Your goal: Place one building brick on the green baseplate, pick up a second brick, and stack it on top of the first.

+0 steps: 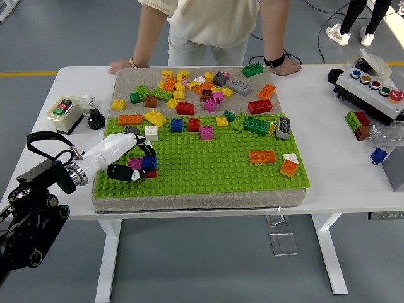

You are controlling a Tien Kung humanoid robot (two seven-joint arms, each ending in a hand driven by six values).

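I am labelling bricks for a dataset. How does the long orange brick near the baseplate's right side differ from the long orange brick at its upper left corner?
The orange brick on the right lies well inside the green studded baseplate, beside a white-and-orange brick; the orange brick at the upper left sits at the baseplate's far edge, beside a yellow brick. The left one is nearer the robot's left hand. Both are flat, long, studded and untouched.
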